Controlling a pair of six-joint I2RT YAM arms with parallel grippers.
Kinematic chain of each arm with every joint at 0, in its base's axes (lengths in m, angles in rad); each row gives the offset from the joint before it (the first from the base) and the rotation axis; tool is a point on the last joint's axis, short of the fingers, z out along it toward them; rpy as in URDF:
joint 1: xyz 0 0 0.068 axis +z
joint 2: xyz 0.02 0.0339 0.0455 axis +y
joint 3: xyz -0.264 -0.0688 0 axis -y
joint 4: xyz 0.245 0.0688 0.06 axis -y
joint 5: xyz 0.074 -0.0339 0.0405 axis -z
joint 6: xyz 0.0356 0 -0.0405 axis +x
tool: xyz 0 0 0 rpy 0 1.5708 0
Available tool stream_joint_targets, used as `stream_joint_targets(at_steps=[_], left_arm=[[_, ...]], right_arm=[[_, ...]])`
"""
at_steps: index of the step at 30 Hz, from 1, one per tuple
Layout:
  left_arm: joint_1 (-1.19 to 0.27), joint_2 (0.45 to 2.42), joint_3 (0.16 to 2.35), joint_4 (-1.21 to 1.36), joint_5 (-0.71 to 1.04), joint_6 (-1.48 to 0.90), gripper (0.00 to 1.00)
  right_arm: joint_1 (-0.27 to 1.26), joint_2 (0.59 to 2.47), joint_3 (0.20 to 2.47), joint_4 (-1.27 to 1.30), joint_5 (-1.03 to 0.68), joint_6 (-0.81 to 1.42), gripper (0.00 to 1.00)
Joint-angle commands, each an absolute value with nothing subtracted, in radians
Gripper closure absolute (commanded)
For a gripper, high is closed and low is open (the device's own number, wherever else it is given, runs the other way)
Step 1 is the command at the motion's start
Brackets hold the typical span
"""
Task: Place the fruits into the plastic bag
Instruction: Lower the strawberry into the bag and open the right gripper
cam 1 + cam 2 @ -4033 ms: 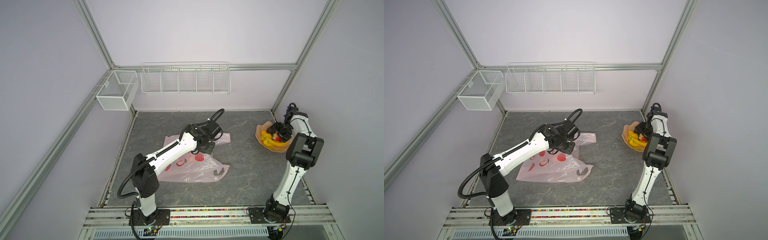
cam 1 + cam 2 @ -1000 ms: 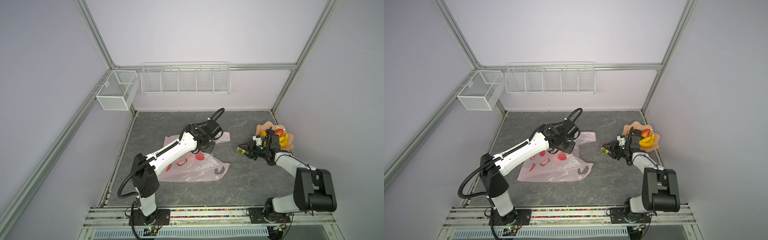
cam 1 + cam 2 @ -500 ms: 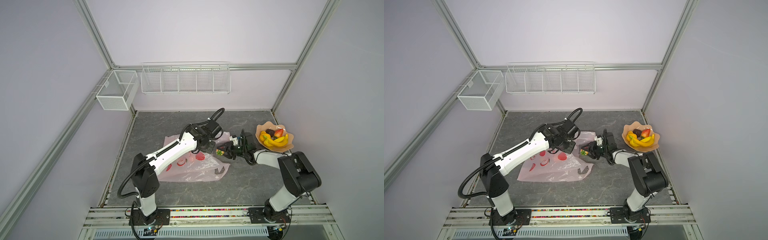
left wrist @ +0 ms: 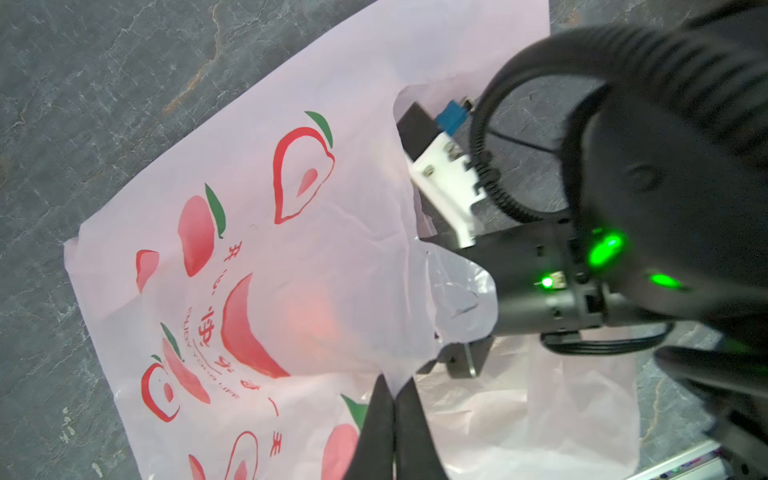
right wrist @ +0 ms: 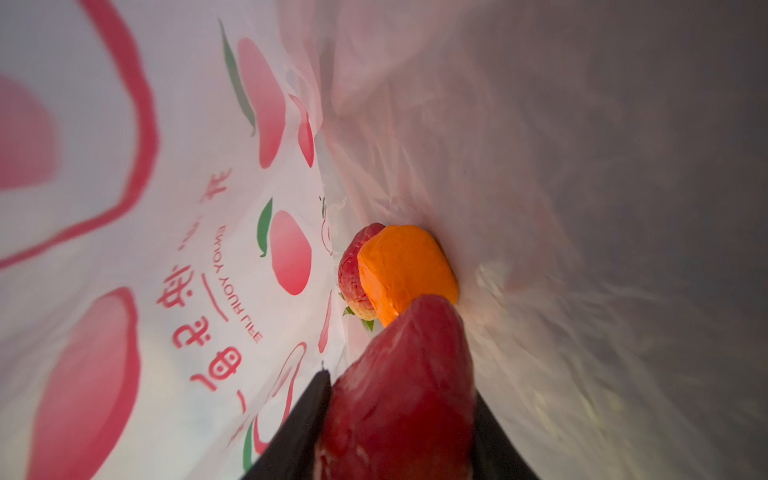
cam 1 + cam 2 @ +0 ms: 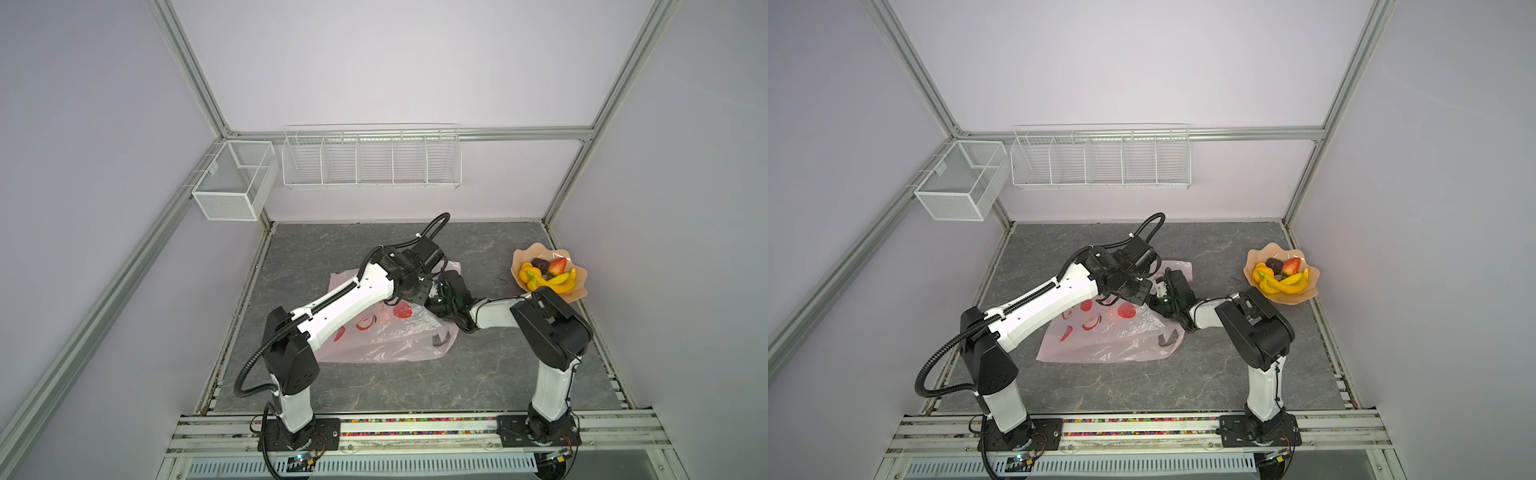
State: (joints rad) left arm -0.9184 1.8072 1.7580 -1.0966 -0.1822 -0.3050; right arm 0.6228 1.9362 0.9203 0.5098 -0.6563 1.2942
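While the left gripper is pinching the rim of the plastic bag with its jaws pressed together and is holding the mouth open, the right gripper is reaching inside the bag. Its jaws are clamping a dark red fruit, which is filling the gap between them. Deeper in the bag, an orange fruit is lying just ahead of the held one. It is touching a red bumpy fruit with small green leaves.

In both top views the bag is lying flat on the grey tabletop, near the middle, and the two arms are meeting at the middle of its right side. The right gripper itself is hiding there under the plastic and the left arm.

Well apart, by the right wall, the wavy plate is carrying the other fruits: a yellow banana, a strawberry and a dark round fruit.
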Motion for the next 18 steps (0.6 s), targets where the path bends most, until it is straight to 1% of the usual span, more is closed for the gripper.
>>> stream_joint_targets(at_steps=[1, 2, 4, 9, 18], left_arm=[[-0.924, 1.818, 1.787, -1.101, -0.182, -0.313, 1.00], [-0.926, 1.816, 1.786, -1.099, -0.183, -0.313, 1.00], [-0.925, 1.813, 1.781, -1.095, -0.184, -0.316, 1.00], [-0.925, 1.810, 1.774, -1.085, -0.182, -0.318, 1.00], [-0.926, 1.794, 1.750, -1.077, -0.187, -0.322, 1.00]], right_arm=[[0.653, 1.958, 0.976, 0.476, -0.629, 1.321, 0.62], [0.661, 1.964, 0.992, 0.451, -0.623, 1.314, 0.59], [0.674, 1.977, 1.018, 0.389, -0.615, 1.297, 0.55], [0.702, 1.998, 1.048, 0.354, -0.612, 1.298, 0.45], [0.710, 1.974, 1.046, 0.330, -0.624, 1.281, 0.15]])
